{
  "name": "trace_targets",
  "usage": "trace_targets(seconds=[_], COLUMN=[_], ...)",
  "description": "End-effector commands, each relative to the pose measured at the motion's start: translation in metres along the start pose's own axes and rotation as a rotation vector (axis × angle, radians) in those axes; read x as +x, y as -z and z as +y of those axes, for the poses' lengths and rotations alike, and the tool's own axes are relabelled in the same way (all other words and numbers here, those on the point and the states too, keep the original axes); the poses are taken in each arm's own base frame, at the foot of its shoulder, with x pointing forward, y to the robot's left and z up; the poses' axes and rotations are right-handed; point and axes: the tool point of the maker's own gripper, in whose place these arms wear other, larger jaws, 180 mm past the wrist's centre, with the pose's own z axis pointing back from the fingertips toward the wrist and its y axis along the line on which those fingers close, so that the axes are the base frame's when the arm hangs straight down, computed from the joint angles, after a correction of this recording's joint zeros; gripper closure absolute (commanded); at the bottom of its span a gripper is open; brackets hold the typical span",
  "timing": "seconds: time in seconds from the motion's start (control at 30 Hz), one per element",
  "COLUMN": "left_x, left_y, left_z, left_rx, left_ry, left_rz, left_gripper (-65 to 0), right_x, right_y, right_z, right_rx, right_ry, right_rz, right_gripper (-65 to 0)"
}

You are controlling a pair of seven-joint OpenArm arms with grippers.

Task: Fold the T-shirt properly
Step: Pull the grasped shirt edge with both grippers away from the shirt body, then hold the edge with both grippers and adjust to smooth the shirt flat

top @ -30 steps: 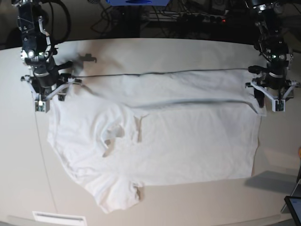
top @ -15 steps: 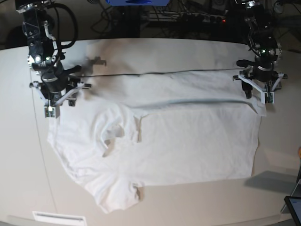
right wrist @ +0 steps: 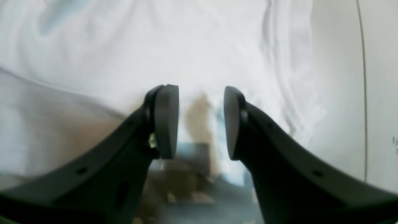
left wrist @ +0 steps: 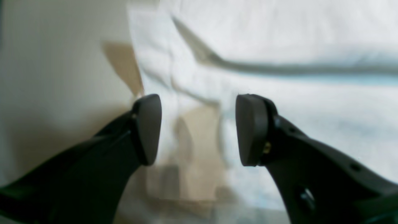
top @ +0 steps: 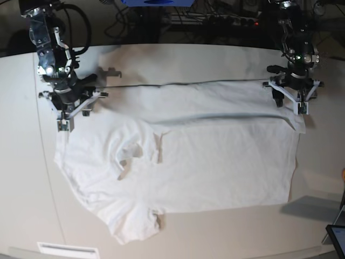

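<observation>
The fingers (left wrist: 252, 130) of the left gripper (left wrist: 198, 129) stand parted with nothing between them, the T-shirt (top: 183, 162) lying blurred beneath and not caught; the fingers (right wrist: 166, 121) of the right gripper (right wrist: 201, 121) are likewise apart and empty above the cloth. In the base view the left gripper (top: 291, 100) hangs over the far hem corner and the right gripper (top: 69, 110) over the far shoulder end, both released. The T-shirt lies spread on the table (top: 178, 59), collar toward the right arm's side. One fold appears done: the far long edge is turned over the body, forming a straight band. The near sleeve and near side lie unfolded and wrinkled. Judged remaining: the near-side fold and the crosswise folds, so the task looks under halfway.
</observation>
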Motion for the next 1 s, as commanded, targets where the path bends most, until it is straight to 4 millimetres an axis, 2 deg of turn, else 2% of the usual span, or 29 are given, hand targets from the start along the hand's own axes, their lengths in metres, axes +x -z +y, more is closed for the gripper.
trace_targets(seconds=[0.0, 0.1, 0.27, 0.37, 0.6, 0.73, 0.97], left_x=[0.012, -0.001, 0.004, 0.008, 0.007, 0.007, 0.001], left_y=[0.002, 0.013, 0.024, 0.024, 0.024, 0.024, 0.022], left_z=[0.009, 0.011, -0.004, -0.017, -0.017, -0.016, -0.016], left_rx=[0.020, 0.021, -0.022, -0.054, -0.054, -0.053, -0.056], left_ry=[0.002, -0.018, 0.023, 0.051, 0.051, 0.053, 0.058], left_rz=[-0.035, 0.006, 0.012, 0.003, 0.006, 0.006, 0.018], left_gripper=[-37.0, -36.8, -36.6, -36.6, -36.6, -36.6, -36.4], right_x=[0.014, 0.005, -0.008, -0.012, -0.028, -0.037, -0.037], right_y=[-0.001, 0.003, 0.003, 0.003, -0.003, -0.006, -0.006], right_z=[-0.005, -0.008, -0.010, -0.016, -0.047, -0.051, -0.050], right_rx=[-0.012, -0.020, -0.027, -0.041, -0.117, -0.127, -0.125], right_ry=[-0.007, -0.007, -0.006, 0.005, 0.071, 0.075, 0.072], right_rz=[-0.047, -0.023, 0.008, 0.017, 0.043, 0.062, 0.061], right_gripper=[-23.1, -23.1, -23.1, -23.1, -23.1, -23.1, -23.1])
